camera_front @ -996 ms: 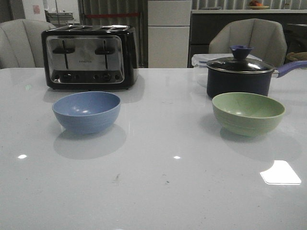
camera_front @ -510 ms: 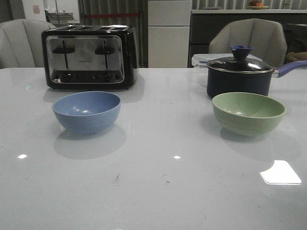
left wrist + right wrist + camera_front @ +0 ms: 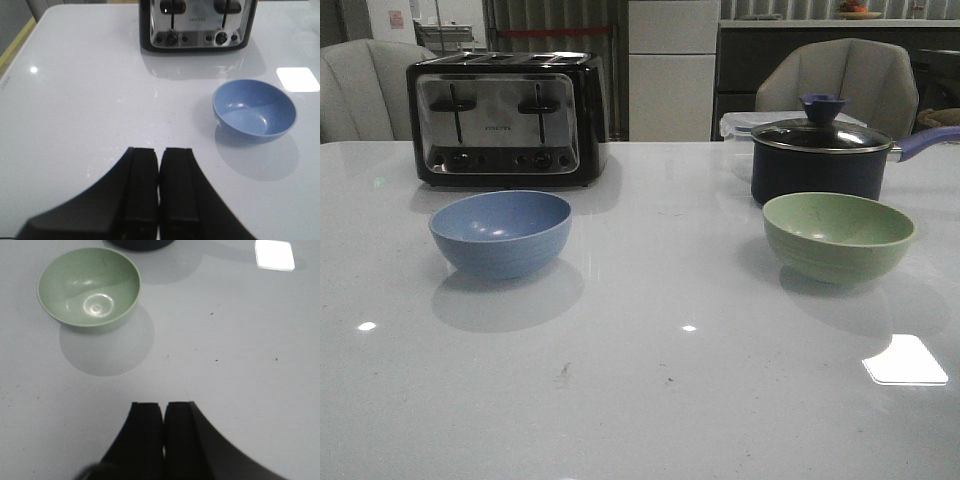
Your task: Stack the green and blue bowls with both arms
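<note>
Step in hand, judged from the layout: first approach. Neither bowl is touched and nothing is stacked.

Blue bowl [image 3: 501, 233] sits upright on the white table [image 3: 650, 390] at about 9 o'clock from table centre, in front of the black-and-chrome four-slot toaster [image 3: 506, 118]. Green bowl [image 3: 838, 236] sits upright at about 3 o'clock, well apart from the blue one, just in front of the dark lidded saucepan [image 3: 820, 156]. Whether green bowl and saucepan touch cannot be told.

To do the step well, each arm should take its own-side bowl by the rim, one finger inside and one outside the wall. The fingers need to spread before descent. The matte walls look thin and curved, so a grip low on the rim would likely resist tilting. The right arm should come in from the near side, away from the saucepan and its handle [image 3: 926, 142]. One bowl should then be lifted clear and lowered level into the other.

Left gripper [image 3: 159, 161]: fingers pressed together, nothing held, hovering above bare table, the blue bowl [image 3: 254, 110] ahead at about 2 o'clock. Right gripper [image 3: 163, 412]: fingers likewise closed on nothing, above bare table, the green bowl [image 3: 89, 286] ahead at about 11 o'clock. Neither arm shows in the front view.
</note>
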`<state>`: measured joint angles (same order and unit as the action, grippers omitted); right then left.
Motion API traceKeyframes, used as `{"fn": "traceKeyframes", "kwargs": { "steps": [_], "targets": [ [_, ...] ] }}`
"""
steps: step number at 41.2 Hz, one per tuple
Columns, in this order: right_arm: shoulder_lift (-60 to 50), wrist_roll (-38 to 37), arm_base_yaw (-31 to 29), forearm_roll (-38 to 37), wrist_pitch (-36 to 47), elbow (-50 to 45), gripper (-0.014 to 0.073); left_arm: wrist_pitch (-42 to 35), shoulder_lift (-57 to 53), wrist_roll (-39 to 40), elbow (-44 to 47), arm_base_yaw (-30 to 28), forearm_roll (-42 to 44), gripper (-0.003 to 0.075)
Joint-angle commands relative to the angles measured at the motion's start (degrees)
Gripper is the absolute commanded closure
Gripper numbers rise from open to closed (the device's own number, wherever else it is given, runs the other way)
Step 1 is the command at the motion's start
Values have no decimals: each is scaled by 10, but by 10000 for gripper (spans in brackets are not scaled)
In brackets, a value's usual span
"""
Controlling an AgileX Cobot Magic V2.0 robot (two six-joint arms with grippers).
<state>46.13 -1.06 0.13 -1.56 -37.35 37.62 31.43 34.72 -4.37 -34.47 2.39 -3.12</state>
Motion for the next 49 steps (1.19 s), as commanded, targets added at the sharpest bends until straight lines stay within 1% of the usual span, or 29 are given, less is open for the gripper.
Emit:
{"fn": "traceKeyframes", "kwargs": {
  "steps": [1, 4, 6, 8, 14, 30, 37, 41, 45, 49],
  "targets": [
    [28, 0, 0, 5, 43, 20, 265, -38, 17, 0, -16, -1, -3, 423],
    [56, 0, 0, 16, 49, 20, 122, -38, 24, 0, -16, -1, -2, 293],
    [73, 0, 0, 22, 56, 23, 70, -38, 27, 0, -16, -1, -2, 232],
    [96, 0, 0, 27, 57, 30, 39, -38, 31, 0, -16, -1, -2, 211],
    [175, 0, 0, 38, 52, 77, 42, -38, 31, 0, -16, -1, -2, 211],
    [419, 0, 0, 55, 13, 287, 42, -38, 31, 0, -16, -1, -2, 211],
    [513, 2, 0, 55, -18, 371, 42, -38, 31, 0, -16, -1, -2, 211],
    [559, 20, 0, 57, -53, 414, 44, -38, 31, 0, -16, -1, -2, 211],
    [604, 36, 0, 61, -89, 457, 76, -38, 31, 0, -16, -1, -2, 211],
    [635, 42, 0, 65, -113, 489, 131, -38, 31, 0, -16, -1, -2, 211]
  ]
}}
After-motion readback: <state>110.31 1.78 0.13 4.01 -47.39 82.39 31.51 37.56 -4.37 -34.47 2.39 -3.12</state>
